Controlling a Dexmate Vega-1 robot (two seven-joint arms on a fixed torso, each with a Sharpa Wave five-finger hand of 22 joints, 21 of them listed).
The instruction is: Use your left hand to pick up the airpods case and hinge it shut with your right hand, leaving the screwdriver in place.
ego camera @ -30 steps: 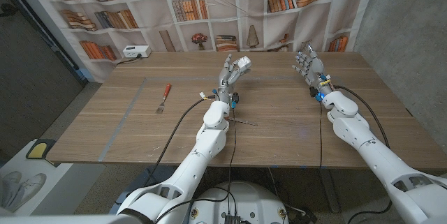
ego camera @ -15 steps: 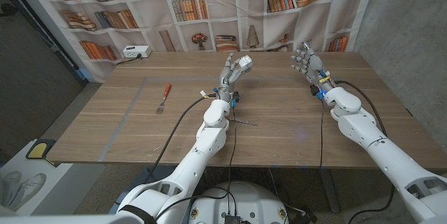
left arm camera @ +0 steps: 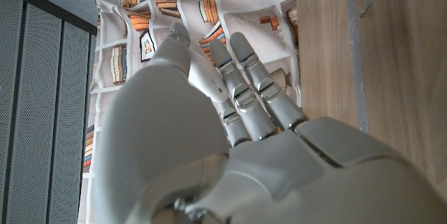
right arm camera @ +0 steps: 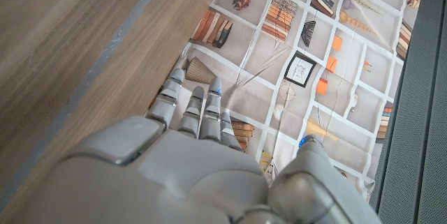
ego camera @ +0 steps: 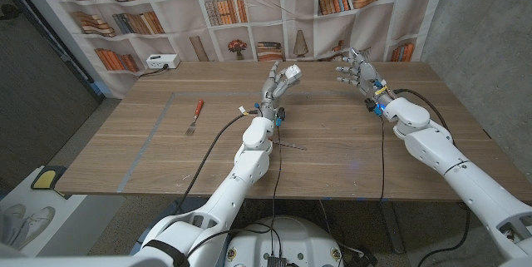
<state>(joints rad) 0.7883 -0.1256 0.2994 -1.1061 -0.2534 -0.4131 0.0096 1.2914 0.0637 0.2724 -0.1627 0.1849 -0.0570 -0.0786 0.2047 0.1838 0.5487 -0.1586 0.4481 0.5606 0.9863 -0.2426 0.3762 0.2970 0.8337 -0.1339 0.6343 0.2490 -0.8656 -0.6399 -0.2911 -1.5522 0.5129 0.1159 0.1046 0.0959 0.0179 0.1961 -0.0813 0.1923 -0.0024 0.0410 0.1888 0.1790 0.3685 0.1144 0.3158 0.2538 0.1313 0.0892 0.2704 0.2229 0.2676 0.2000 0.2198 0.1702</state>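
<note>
My left hand [ego camera: 274, 86] is raised above the middle of the table and holds the white airpods case [ego camera: 290, 75] at its fingertips. In the left wrist view the back of the left hand [left arm camera: 230, 161] hides most of the case, with a white part [left arm camera: 199, 77] showing past the fingers. My right hand [ego camera: 357, 70] hovers over the far right of the table, fingers spread, holding nothing, a short way right of the case. The right wrist view shows its fingers [right arm camera: 199, 112] reaching out with nothing in them. The red-handled screwdriver [ego camera: 196, 114] lies on the table's left part.
A white power strip [ego camera: 162, 62] sits at the table's far left edge. A bookshelf-print backdrop [ego camera: 249, 9] hangs behind the table. Cables [ego camera: 287, 144] lie on the wood near my left forearm. Blue tape lines [ego camera: 154, 134] mark the left side.
My right hand has moved left and slightly farther from me, toward the case. My left hand and the case have hardly moved.
</note>
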